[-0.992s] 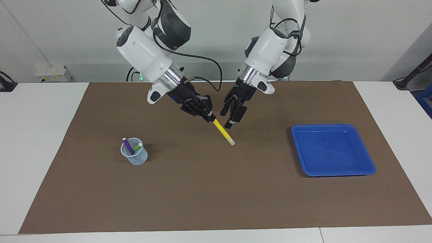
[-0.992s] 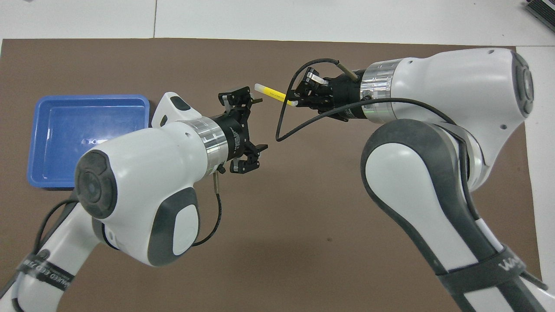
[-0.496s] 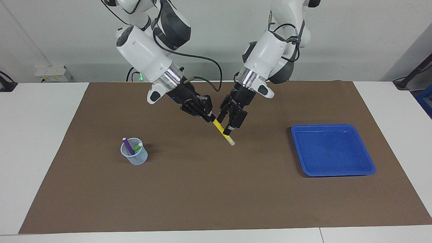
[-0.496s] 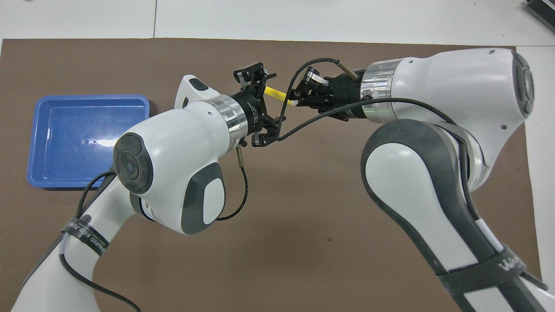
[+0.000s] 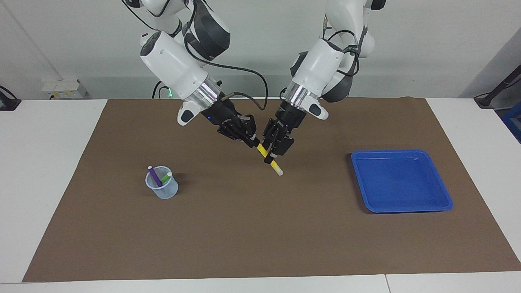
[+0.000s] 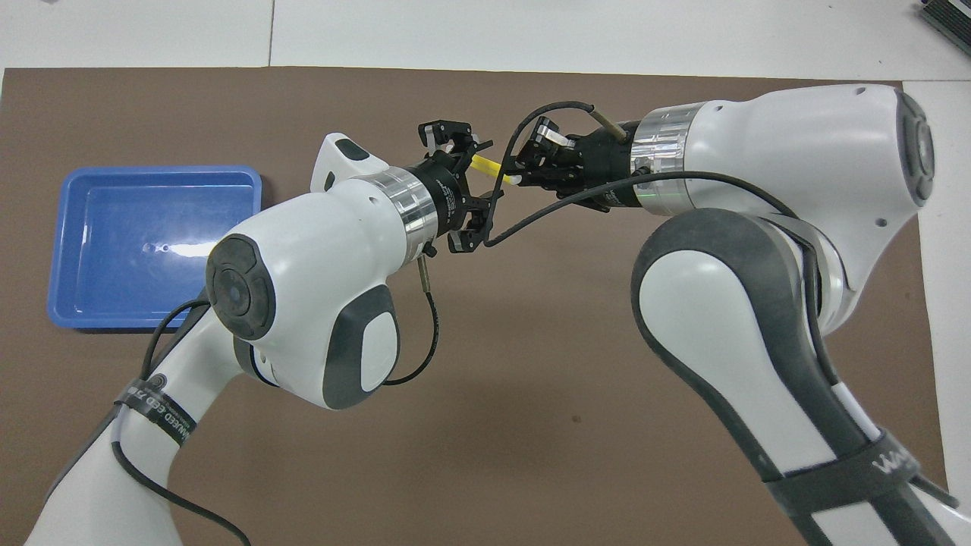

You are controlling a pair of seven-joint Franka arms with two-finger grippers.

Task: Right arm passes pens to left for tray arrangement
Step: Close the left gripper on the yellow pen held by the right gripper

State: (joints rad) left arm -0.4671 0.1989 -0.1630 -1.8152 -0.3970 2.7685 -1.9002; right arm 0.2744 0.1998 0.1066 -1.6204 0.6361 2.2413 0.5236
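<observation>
A white desk (image 5: 49, 171) was covered across its middle by a brown mat (image 5: 260, 228), with a pale grey wall (image 5: 427, 49) seen at the robots' end.

The yellow pen (image 5: 276, 167) was held in the air over the middle of the mat. Its long axis sloped downward and away from the robots, its whitish tip lowest and pointing toward the mat, tilted a little toward the left arm's end of the desk.

The upper end of the pen was gripped by the right end effector (image 5: 253, 142), whose fingertips were closed tight on it. The left end effector (image 5: 272, 155) was placed around the pen's middle, just beside the right one; its fingers were seen on either side of the shaft, but whether they already pressed on it could not be told.

A clear plastic cup (image 5: 163, 189) stood on the mat toward the right arm's end, with the purple pen (image 5: 154, 176) and the green pen (image 5: 166, 177) leaning in it. The blue tray (image 5: 401, 181) lay toward the left arm's end, well apart from the end effectors. Between the pen and the tray only bare mat was seen.
</observation>
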